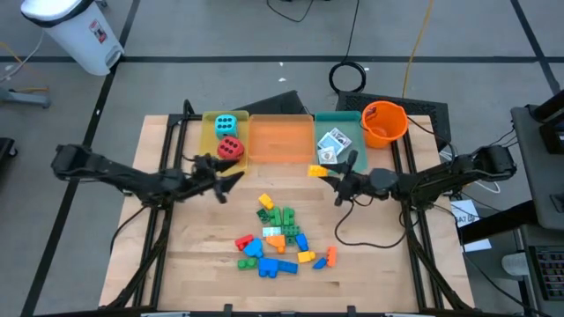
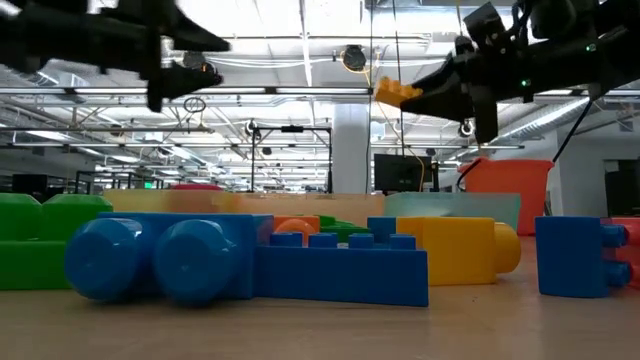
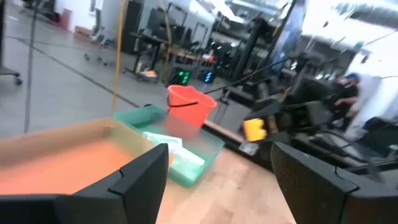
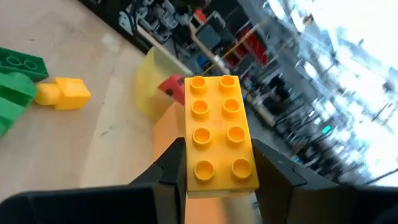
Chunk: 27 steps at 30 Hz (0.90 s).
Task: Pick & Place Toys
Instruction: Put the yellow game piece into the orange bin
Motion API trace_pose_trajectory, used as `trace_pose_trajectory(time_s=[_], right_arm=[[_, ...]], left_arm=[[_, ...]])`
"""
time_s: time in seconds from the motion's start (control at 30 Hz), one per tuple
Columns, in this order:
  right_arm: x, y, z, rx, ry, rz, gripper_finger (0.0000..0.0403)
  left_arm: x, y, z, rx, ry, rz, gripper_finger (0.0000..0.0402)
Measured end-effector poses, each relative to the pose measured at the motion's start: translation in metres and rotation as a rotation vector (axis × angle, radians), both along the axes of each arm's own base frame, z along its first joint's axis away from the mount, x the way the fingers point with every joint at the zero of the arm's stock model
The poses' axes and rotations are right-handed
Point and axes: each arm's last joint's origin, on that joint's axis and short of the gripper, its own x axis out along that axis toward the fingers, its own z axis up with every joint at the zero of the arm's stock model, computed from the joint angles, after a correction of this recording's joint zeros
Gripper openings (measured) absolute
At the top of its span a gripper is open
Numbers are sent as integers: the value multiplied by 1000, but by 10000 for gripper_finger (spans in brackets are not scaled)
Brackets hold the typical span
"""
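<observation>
a: from above, where's the yellow brick [image 1: 317,170]?
b: clamped in the right gripper [image 1: 322,173], beside the teal tray [image 1: 345,121].
a: low view?
b: it hangs high above the table [image 2: 320,320].
a: left gripper [image 1: 231,176]?
b: fingers apart, empty, near the yellow tray [image 1: 210,141] with the dice [image 1: 228,135].
a: right wrist?
b: fingers [image 4: 171,168] squeeze the brick's sides.

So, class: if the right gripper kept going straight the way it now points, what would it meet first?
Probably the left gripper, which faces it across the table. The right gripper, jaws shut on a yellow brick, points that way above the orange tray edge. Height is hard to judge.
</observation>
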Motion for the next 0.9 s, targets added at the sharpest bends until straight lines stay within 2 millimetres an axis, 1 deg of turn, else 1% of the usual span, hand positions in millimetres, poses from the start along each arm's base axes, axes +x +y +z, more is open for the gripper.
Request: trace_pose_trajectory(time_s=[0.1, 0.23, 0.37, 0.47, 0.57, 0.67, 0.8, 0.9], right_arm=[[0, 2, 4, -75, -9, 11, 104], [0, 7, 6, -112, -21, 29, 104], [-1, 9, 6, -146, -4, -4, 105], [-1, 9, 6, -151, 2, -39, 105], [-1, 9, 6, -151, 3, -44, 103], [-1, 9, 7, -157, 1, -44, 104], [-2, 10, 10, -151, -40, -41, 106], [-1, 12, 12, -150, -59, -10, 103]], left_arm=[[31, 4, 10, 37, 68, 7, 285], [79, 8, 29, 92, 140, -92, 285], [126, 14, 39, 98, 215, -93, 285], [154, 19, 44, 100, 262, -81, 285], [176, 23, 46, 109, 299, -123, 285], [194, 26, 48, 106, 310, -188, 285], [209, 31, 49, 68, 311, -232, 285], [217, 35, 43, 39, 317, -265, 285]])
